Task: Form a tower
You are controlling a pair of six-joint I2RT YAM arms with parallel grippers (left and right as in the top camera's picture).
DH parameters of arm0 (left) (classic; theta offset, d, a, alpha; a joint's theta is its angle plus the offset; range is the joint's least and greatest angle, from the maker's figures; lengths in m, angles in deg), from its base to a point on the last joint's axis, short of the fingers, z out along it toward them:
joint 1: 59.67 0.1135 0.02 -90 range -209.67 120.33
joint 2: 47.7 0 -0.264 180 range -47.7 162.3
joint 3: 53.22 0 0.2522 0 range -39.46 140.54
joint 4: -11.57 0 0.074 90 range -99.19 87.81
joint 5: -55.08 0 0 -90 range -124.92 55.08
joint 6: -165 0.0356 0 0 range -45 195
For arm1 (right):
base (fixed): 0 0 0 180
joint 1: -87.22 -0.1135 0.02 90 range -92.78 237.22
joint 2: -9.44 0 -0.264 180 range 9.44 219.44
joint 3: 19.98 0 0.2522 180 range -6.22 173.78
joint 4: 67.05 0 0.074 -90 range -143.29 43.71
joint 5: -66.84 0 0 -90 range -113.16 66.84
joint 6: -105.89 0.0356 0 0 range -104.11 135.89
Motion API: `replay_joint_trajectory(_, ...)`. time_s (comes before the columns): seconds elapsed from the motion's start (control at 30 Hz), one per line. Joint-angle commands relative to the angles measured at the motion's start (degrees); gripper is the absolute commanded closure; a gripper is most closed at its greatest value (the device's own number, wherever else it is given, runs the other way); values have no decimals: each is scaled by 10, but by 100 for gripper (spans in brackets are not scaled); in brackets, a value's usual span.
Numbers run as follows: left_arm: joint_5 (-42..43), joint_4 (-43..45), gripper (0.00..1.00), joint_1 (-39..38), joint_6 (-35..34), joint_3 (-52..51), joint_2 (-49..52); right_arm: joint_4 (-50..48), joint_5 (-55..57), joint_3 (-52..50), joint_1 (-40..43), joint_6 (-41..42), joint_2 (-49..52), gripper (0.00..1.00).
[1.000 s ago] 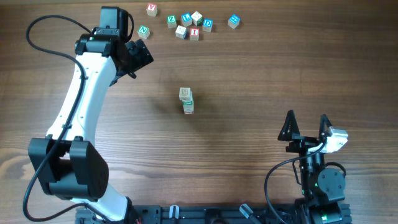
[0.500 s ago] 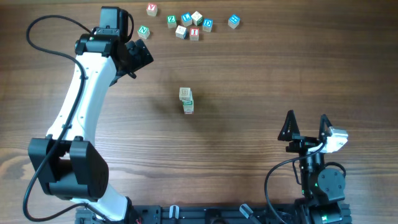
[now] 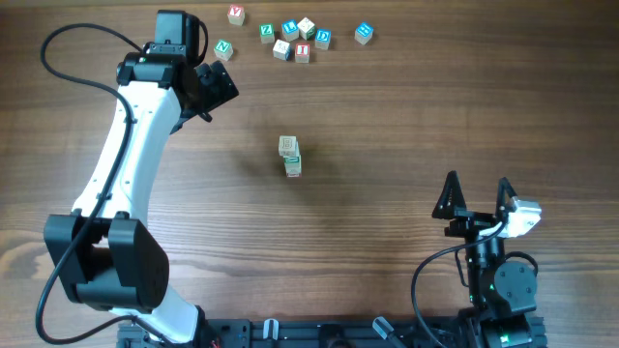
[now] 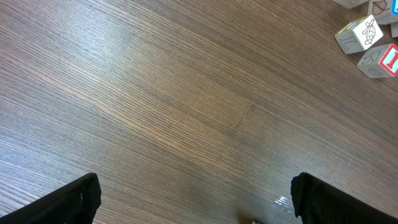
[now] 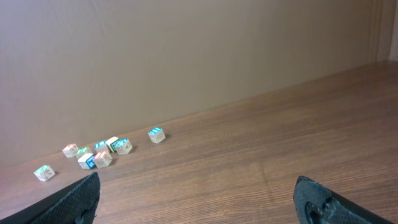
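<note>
Brown wood-grain table (image 3: pixel 387 126), beige wall (image 5: pixel 186 50) behind; left gripper (image 4: pixel 196 202) and right gripper (image 3: pixel 476 193) both agape.

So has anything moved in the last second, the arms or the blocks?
Nothing visibly changed. The left gripper hangs open near the loose cubes, the right gripper sits open at the near edge, and the tower stands alone mid-table.

Pale, green-printed tower (image 3: pixel 290 153)
</note>
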Motion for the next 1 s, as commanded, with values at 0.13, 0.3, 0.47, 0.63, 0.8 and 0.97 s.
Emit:
replay_joint_trajectory(0.13, -7, 2, 0, 2, 0, -3, 3, -2, 6, -1, 2, -10, -3, 0)
replay_joint_trajectory(0.3, -7, 2, 0, 2, 0, -3, 3, -2, 6, -1, 2, -10, -3, 0)
replay_joint_trajectory(0.47, -8, 2, 0, 2, 0, -3, 3, -3, 6, -1, 2, -10, -3, 0)
replay_joint_trajectory(0.63, -8, 2, 0, 2, 0, -3, 3, -3, 6, -1, 2, -10, -3, 0)
replay_joint_trajectory(0.8, 28, 84, 0, 2, 0, -3, 3, -3, 6, -1, 2, -10, -3, 0)
replay_joint_trajectory(0.97, 166, 86, 2, -2, 0, -3, 3, -2, 6, -1, 2, -10, -3, 0)
